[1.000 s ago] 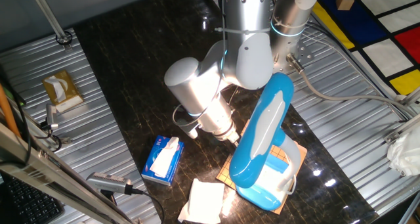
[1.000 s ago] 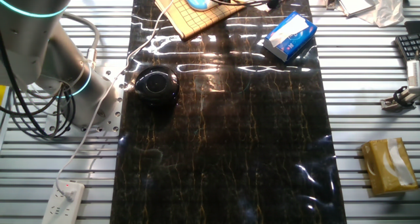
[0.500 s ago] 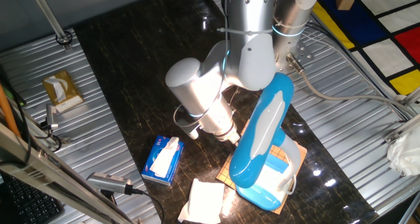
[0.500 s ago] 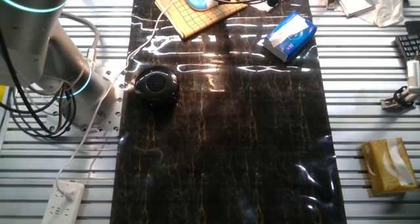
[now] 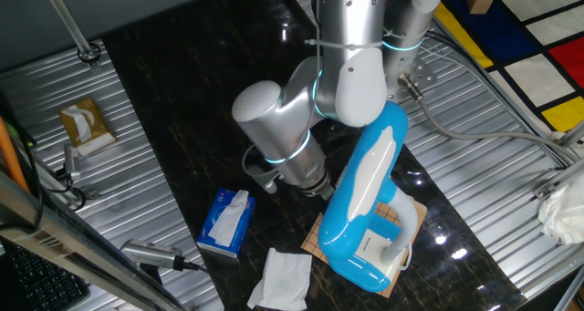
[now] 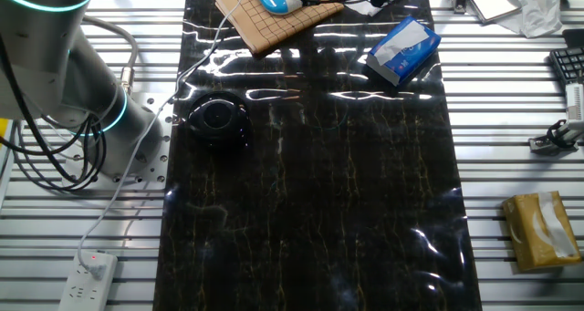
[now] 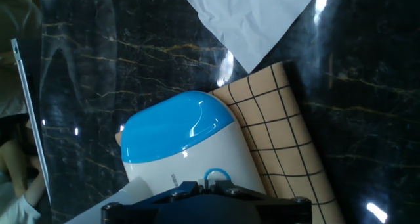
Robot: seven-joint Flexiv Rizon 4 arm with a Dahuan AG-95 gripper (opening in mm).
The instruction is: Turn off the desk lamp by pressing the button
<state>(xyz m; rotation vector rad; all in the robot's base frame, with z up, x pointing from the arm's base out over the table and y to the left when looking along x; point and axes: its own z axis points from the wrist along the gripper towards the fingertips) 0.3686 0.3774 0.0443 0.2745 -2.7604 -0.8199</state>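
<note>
Lamp (image 5: 365,206) standing on a gridded mat (image 5: 401,222). Gripper (image 5: 321,187) low, just beside the lamp's arm; fingers closed. White paper (image 5: 281,279) and tissue pack (image 5: 224,222) near the mat.

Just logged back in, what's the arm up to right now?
The arm is bent low over the desk lamp, which stands on a gridded wooden board on the dark table. The hand view looks down on the lamp's blue-and-white base, with the gripper body at the bottom edge just above it. Contact with the button cannot be confirmed. A blue tissue pack and a white paper sheet lie nearby, untouched.
</note>
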